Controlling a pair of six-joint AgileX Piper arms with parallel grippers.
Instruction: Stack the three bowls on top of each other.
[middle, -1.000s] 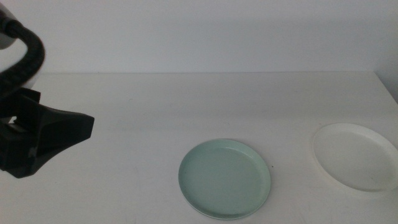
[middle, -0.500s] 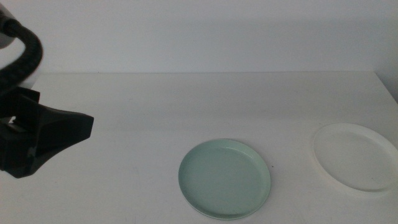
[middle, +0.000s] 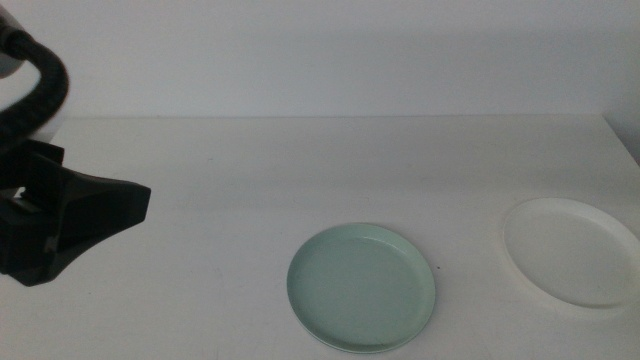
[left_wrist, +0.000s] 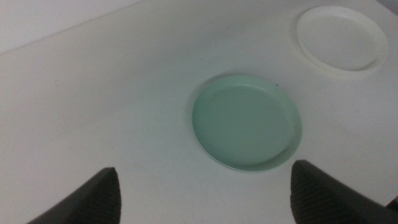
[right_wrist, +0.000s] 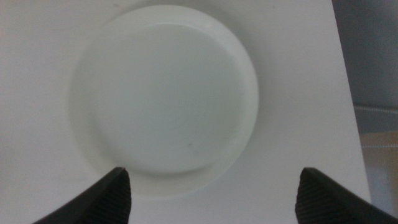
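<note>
Mint bowl (middle: 362, 287) and white bowl (middle: 571, 251) lie apart on table (middle: 250, 170).

Middle view overlooks the table (middle: 250, 170) — wrist cameras look down closer.

The white bench (middle: 250, 190) carries two bowls, both lying flat on it. The mint green bowl (middle: 362, 288) is near the front edge, around the middle. The white bowl (middle: 570, 252) is well apart from it, close to the right edge.
</note>
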